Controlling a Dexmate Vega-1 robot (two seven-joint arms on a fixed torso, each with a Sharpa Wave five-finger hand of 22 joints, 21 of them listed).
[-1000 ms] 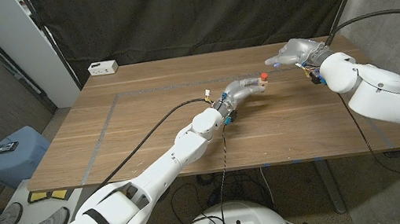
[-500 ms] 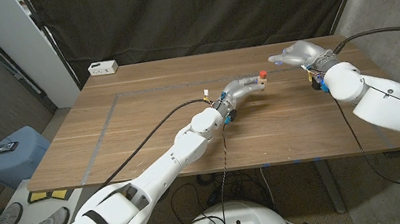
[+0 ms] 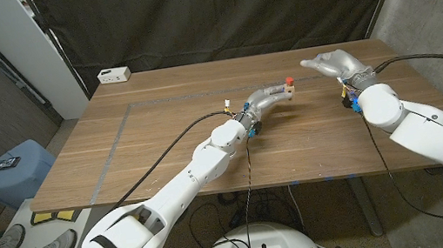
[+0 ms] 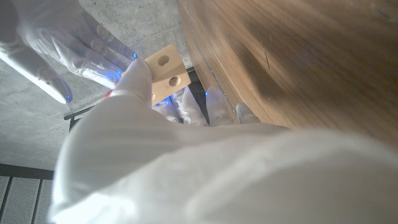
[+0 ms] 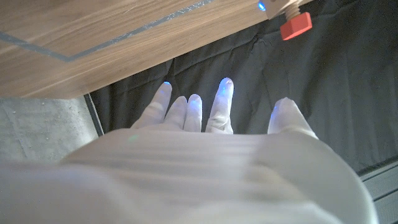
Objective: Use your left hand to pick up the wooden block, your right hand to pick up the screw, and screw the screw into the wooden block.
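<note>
Left hand point(image 3: 269, 97) grips the wooden block point(image 4: 166, 76) above mid-table, the red-headed screw point(image 3: 289, 82) standing seated in it; right hand point(image 3: 331, 63) hovers just right of the screw, fingers spread, holding nothing; it is the nearer free hand.

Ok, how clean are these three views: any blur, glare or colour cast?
Head view: sharp, evenly lit. Left wrist view: table streaked with blur, left hand washed out up close, wooden block clear. Right wrist view: right hand soft, blue glow on its fingertips.
</note>
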